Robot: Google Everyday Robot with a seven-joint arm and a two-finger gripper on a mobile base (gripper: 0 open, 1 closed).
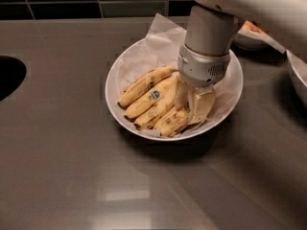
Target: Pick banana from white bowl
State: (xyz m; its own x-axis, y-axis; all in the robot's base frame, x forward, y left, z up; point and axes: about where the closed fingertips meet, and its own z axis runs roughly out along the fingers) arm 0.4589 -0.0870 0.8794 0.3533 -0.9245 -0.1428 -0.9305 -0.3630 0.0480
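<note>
The white bowl point(115, 97), wide and lined with crinkled white paper, stands on the grey counter right of the middle. Several ripe bananas lie side by side in it. One cleaner banana point(152, 98) has a blue sticker at mid-body. A heavily brown-speckled banana point(173, 122) lies at the front of the bunch; no sticker shows on it. My gripper point(192, 104) reaches down into the right side of the bowl, at the right ends of the bananas and just above the speckled one. The arm hides the bananas' right ends.
A dark round sink opening point(7, 75) is at the left edge. A smaller bowl of orange fruits point(252, 32) sits behind the arm at the back right. Another bowl's rim point(298, 75) is at the right edge. A black tiled wall runs along the back.
</note>
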